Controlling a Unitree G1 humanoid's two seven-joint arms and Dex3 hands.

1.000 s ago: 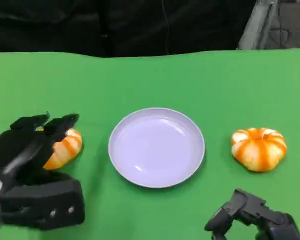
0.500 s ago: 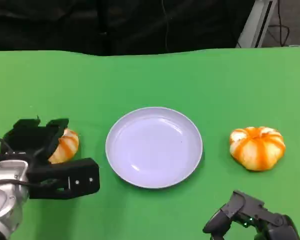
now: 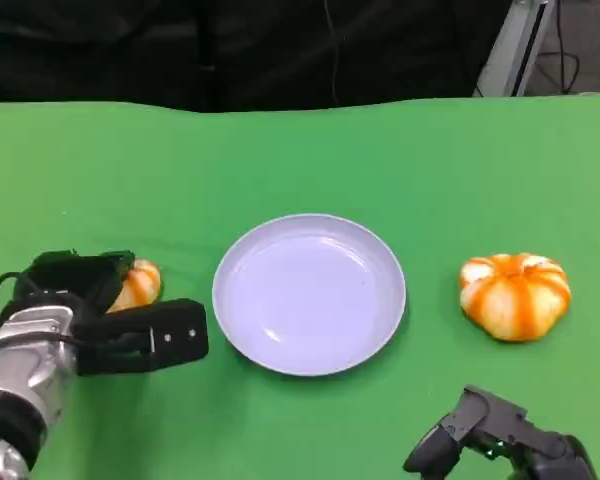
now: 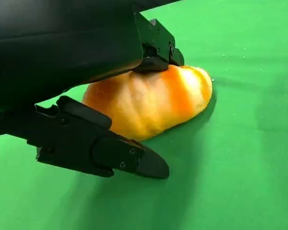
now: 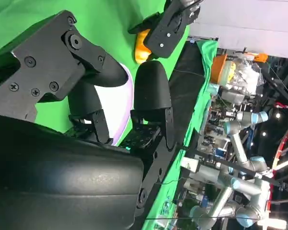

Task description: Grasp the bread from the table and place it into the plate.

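A round orange-striped bread (image 3: 140, 284) lies on the green table at the left, mostly covered by my left hand (image 3: 85, 300). In the left wrist view the fingers (image 4: 156, 48) rest on top of the bread (image 4: 149, 100), and the thumb (image 4: 101, 148) lies low beside it with a small gap. The bread sits on the cloth. The lavender plate (image 3: 310, 293) stands in the middle, to the right of that hand. My right hand (image 3: 495, 440) hovers at the near right edge, fingers closed and holding nothing. The right wrist view shows a part of the plate (image 5: 120, 108) past its fingers.
A second striped bread (image 3: 515, 296) lies right of the plate. The table's far edge meets a dark backdrop (image 3: 280, 50). Bare green cloth stretches behind the plate and between the plate and each bread.
My left hand has come down and nearer over the left bread, covering more of it. The view shifted slightly early on. The right hand has hardly moved.
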